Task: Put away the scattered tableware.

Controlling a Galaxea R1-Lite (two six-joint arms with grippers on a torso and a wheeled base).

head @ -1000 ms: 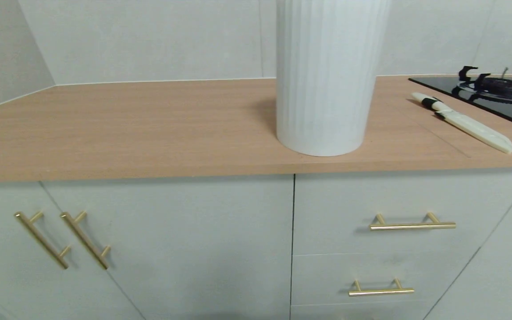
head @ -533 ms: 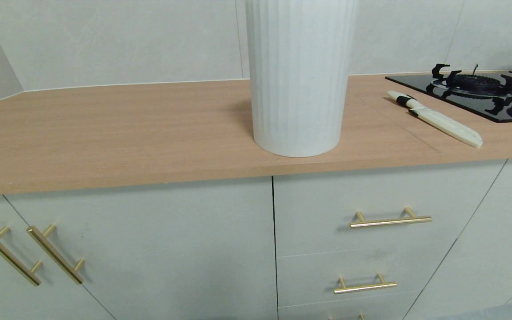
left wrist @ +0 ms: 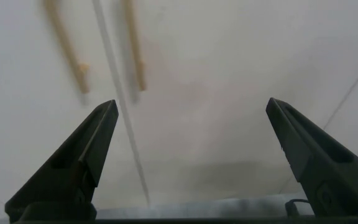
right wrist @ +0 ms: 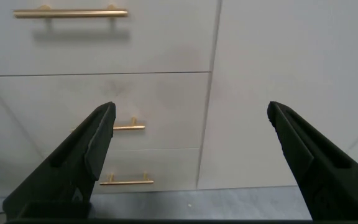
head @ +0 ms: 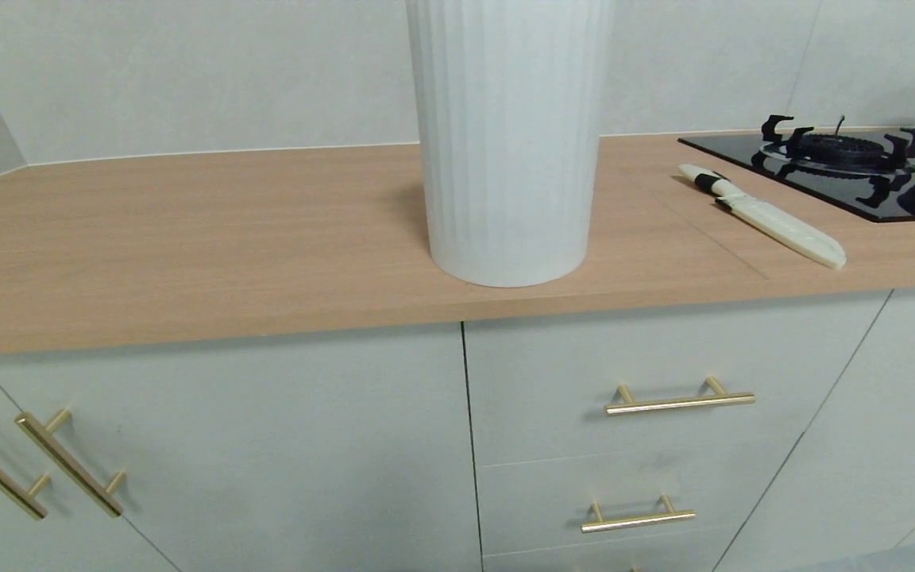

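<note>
A cream-bladed knife with a black band on its handle lies on the wooden counter, to the right of a tall white ribbed container. My left gripper is open, low down in front of grey cabinet doors with two gold handles. My right gripper is open too, held before the drawer fronts with nothing between its fingers.
A black gas hob sits at the counter's far right, just beyond the knife. Below the counter are grey cabinet doors and drawers with gold bar handles. A tiled wall backs the counter.
The whole head view has shifted, so the container, knife and hob now sit further left in the picture: the camera has moved to the right. Nothing on the counter has moved.
</note>
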